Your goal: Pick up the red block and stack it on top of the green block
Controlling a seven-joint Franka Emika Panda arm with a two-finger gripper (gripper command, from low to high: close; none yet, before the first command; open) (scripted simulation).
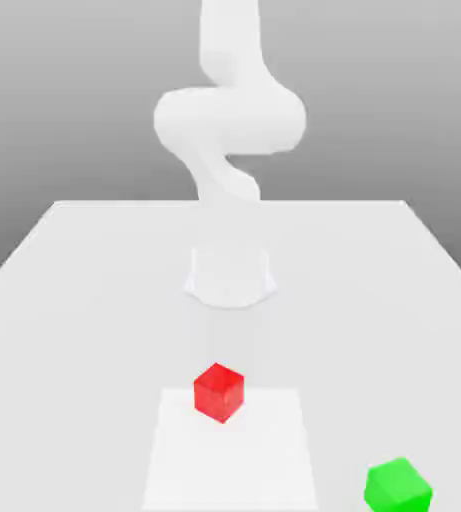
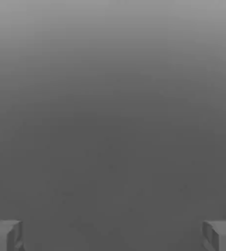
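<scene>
The red block (image 1: 219, 392) is a small bright red cube resting on the white table (image 1: 74, 300), near the front middle of the exterior view. The green block (image 1: 398, 487) is a same-sized green cube at the front, toward the exterior view's right, well apart from the red one. The white arm (image 1: 229, 120) rises behind both blocks at the table's far side. In the hand view my gripper (image 2: 113, 235) is open: its two grey fingertips (image 2: 4, 235) stand far apart with nothing between them, against plain grey background.
A paler square patch (image 1: 264, 460) marks the table under and in front of the red block. The arm's round base (image 1: 231, 280) stands behind the red block. The table's edges run toward both sides of the exterior view.
</scene>
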